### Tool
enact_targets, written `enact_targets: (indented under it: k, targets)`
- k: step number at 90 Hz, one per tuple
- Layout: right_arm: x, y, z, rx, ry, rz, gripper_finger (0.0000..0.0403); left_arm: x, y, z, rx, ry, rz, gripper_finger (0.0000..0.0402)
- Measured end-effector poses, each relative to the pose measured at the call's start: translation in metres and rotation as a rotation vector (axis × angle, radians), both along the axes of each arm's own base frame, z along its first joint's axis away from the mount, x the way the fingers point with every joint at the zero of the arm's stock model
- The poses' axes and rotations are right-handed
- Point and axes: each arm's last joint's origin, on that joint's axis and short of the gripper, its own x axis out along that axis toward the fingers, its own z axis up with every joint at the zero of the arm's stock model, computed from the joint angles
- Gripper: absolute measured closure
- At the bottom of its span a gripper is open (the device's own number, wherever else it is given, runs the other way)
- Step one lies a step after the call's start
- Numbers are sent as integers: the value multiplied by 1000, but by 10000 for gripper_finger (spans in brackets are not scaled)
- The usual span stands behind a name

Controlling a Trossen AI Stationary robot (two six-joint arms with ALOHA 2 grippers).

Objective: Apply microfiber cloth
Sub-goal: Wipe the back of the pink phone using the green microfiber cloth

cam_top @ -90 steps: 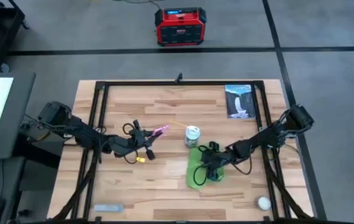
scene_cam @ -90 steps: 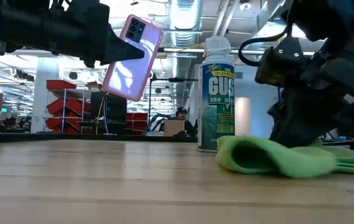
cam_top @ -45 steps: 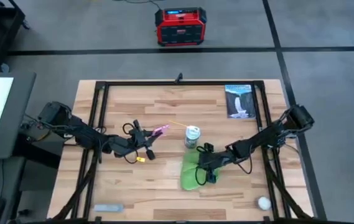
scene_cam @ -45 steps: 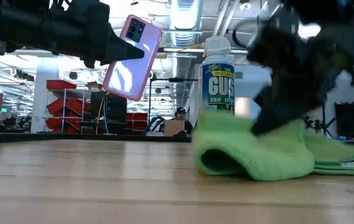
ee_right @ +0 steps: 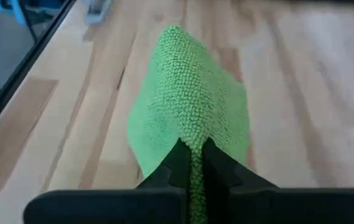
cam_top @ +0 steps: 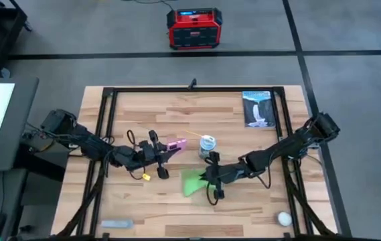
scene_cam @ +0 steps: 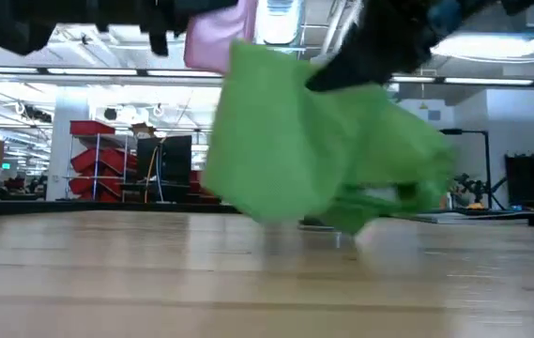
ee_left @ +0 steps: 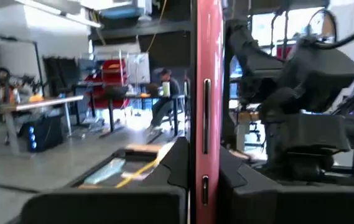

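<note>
a: where is the cloth (cam_top: 192, 181)?
b: pinched in the right tool (cam_top: 211, 175), hanging above the tabletop (cam_top: 257, 207) at centre.
a: left tool (cam_top: 161, 151)?
b: clamped on the phone (cam_top: 175, 143), raised just beside the cloth.
a: anything obscured?
b: low view: cloth hides the can (cam_top: 208, 145); the high view shows it.

Cloth (cam_top: 191, 181): plain bright green, no marks, nubby weave visible in the right wrist view. Phone (cam_top: 175, 143): pink. Tabletop (cam_top: 177, 207): light wood in plank strips, bordered by a black frame. Spray can (cam_top: 208, 143): white top. Booklet (cam_top: 256, 108) at the far right corner: dark blue with a white figure. Ball (cam_top: 283, 218) at the near right corner: white. Box (cam_top: 195, 28) on the grey floor: red and black.
</note>
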Motion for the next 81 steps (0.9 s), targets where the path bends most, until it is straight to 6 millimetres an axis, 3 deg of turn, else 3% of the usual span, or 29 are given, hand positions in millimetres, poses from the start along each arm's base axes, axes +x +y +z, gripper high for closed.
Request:
enact_targets:
  k: [27,53,67,81]
  targets:
    - [19,-4,42,-163,-128,-51,403,2,-7,9,8,-28,-47,401]
    - [35,-22,77,-306,-208,-134,403,2,-8,9,0,-35,-74,401]
    - [41,-34,89,-339,-231,-150,403,2,-7,11,-8,-50,-73,401]
    - [43,-40,86,-319,-233,-172,403,2,-7,11,-1,-53,-62,401]
